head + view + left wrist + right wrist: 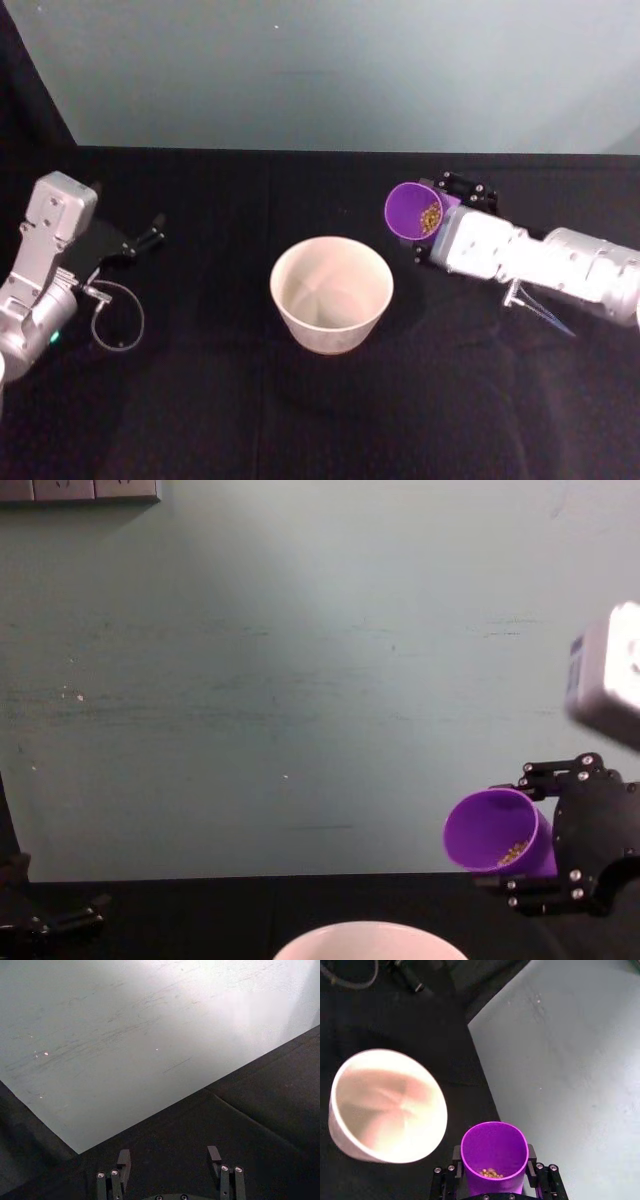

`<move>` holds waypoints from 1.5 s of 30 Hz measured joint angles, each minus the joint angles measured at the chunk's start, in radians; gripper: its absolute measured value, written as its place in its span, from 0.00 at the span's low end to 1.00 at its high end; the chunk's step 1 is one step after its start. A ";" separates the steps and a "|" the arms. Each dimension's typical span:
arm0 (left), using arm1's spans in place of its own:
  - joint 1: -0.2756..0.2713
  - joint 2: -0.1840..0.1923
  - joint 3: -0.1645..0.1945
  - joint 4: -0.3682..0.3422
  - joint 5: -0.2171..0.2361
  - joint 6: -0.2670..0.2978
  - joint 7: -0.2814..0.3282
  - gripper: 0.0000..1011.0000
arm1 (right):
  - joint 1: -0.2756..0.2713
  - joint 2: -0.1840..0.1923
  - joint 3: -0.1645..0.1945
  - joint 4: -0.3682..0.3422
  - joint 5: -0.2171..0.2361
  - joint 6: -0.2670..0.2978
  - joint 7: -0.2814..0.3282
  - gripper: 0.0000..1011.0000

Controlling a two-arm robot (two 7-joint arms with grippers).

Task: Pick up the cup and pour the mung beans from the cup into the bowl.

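My right gripper (441,218) is shut on the purple cup (414,211), held above the table to the right of the bowl (331,293). The cup is tipped on its side with its mouth facing the bowl. Mung beans (430,217) lie against the cup's lower wall, inside. In the right wrist view the cup (494,1156) sits between the fingers with beans (490,1173) at its bottom, and the bowl (387,1105) lies beyond it, apart. The chest view shows the tilted cup (497,832) above and right of the bowl's rim (365,939). My left gripper (170,1170) stands open at the far left.
A black cloth (200,400) covers the table, ending at a pale blue-green wall (330,70) behind. A thin cable loop (118,320) hangs by my left arm (45,260). The bowl looks empty inside.
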 joint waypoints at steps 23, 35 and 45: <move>0.000 0.000 0.000 0.000 0.000 0.000 0.000 0.99 | 0.030 -0.008 -0.106 -0.029 -0.364 -0.011 -0.015 0.71; 0.000 0.000 0.000 0.000 0.000 0.000 0.000 0.99 | 0.038 -0.030 -0.147 -0.023 -0.526 -0.017 -0.036 0.71; 0.000 0.000 0.000 0.000 0.000 0.000 0.000 0.99 | 0.039 -0.035 -0.161 -0.018 -0.619 -0.034 -0.053 0.71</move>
